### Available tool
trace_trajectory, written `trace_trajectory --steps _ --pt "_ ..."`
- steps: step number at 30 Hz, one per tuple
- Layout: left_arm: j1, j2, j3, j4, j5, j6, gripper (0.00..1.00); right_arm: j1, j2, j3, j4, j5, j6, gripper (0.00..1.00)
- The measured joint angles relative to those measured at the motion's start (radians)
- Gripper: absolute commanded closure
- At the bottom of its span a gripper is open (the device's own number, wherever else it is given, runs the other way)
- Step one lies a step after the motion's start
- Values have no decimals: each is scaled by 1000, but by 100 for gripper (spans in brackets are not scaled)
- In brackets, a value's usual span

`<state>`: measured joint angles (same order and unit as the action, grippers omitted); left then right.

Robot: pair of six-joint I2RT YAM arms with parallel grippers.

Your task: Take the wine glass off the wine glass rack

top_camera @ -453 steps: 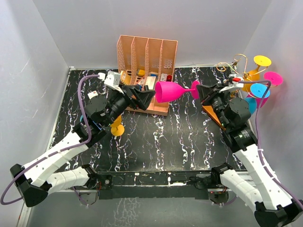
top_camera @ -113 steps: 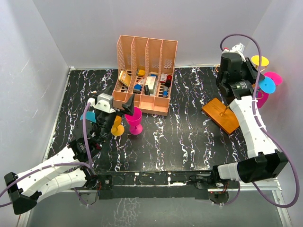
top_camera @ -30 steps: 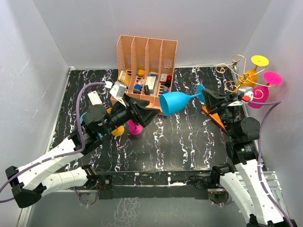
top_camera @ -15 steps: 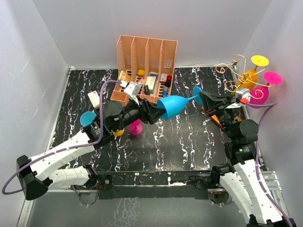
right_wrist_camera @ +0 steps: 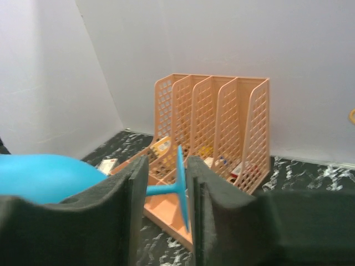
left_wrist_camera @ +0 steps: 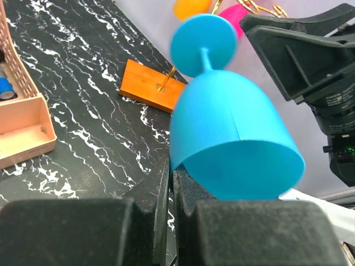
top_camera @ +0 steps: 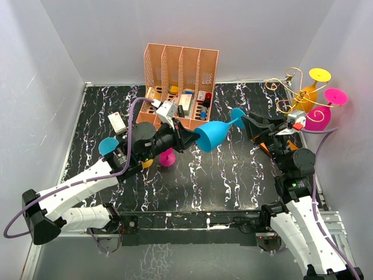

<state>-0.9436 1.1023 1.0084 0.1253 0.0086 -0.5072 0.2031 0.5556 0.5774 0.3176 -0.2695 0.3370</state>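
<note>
A blue wine glass (top_camera: 213, 133) lies sideways in the air above the table's middle. My left gripper (top_camera: 191, 139) is shut on the rim of its bowl; in the left wrist view the two fingers (left_wrist_camera: 161, 183) pinch the bowl's wall (left_wrist_camera: 227, 133). My right gripper (top_camera: 247, 122) stands open around the glass's foot (right_wrist_camera: 180, 185), with a gap on the left side of the disc. The wine glass rack (top_camera: 287, 88) stands at the back right, its wooden base (left_wrist_camera: 150, 86) partly hidden by the right arm. A yellow glass (top_camera: 310, 88) and a pink glass (top_camera: 323, 112) hang on it.
A peach slotted organizer (top_camera: 180, 87) with small items stands at the back centre. Near the left arm, a pink glass (top_camera: 168, 157), an orange glass (top_camera: 145, 163) and a cyan glass (top_camera: 108, 146) rest on the black marbled table (top_camera: 233, 175). Grey walls close in three sides.
My left gripper has reached in and closed on the blue glass's rim. My right gripper has opened off the foot. The glass has shifted slightly left and down.
</note>
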Motion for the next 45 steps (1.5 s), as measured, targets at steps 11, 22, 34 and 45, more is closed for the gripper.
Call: trace_trajectory --steps 11,22,34,45 --pt "0 -28 85 -373 3 -14 100 47 -1 0 -3 28 -80 10" --pt "0 -148 90 -899 12 -220 100 65 3 0 -6 87 -119 9" --pt "0 -169 161 -1448 -255 -608 100 65 68 0 -28 143 -125 10" --pt "0 -158 148 -1522 -371 -746 100 65 69 0 -60 179 -127 10"
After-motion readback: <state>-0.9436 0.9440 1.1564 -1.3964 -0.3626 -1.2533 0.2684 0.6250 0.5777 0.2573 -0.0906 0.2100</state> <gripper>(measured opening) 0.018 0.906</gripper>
